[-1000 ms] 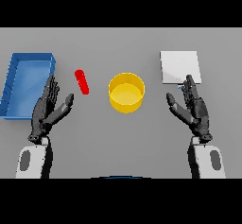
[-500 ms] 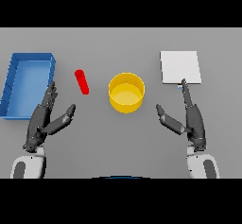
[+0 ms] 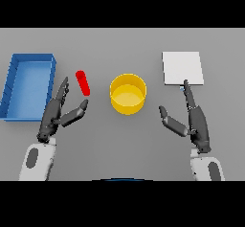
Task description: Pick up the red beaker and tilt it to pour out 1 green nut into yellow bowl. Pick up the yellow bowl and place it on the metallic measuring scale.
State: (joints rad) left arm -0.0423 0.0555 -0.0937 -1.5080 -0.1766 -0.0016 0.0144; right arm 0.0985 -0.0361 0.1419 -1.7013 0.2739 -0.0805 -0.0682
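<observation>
The grey table [image 3: 129, 44] fills the head view. The yellow bowl [image 3: 128, 93] sits near the centre, upright with its mouth open to the camera. At about nine o'clock from it, a little higher, stands the red beaker [image 3: 83, 83], a small red shape upright on the surface with its open top toward eleven o'clock. A strip of bare table separates beaker and bowl. Farther out at nine o'clock is a blue tray [image 3: 11, 85], its right wall near the beaker but apart from it. At two o'clock from the bowl lies the metallic measuring scale [image 3: 182, 68], a flat pale square, with open table between its left edge and the bowl's rim. The far part of the table beyond all these is bare.

The left hand [image 3: 53, 117] shows at seven o'clock from the beaker, fingers straight and spread wide, pointing toward one o'clock, thumb stretched toward the beaker's lower end without touching it. It holds nothing. The right hand [image 3: 195, 120] shows at four o'clock from the bowl, fingers straight and pointing toward twelve, the fingertips reaching the scale's near edge, thumb splayed toward ten o'clock. It too is wide and holds nothing.
</observation>
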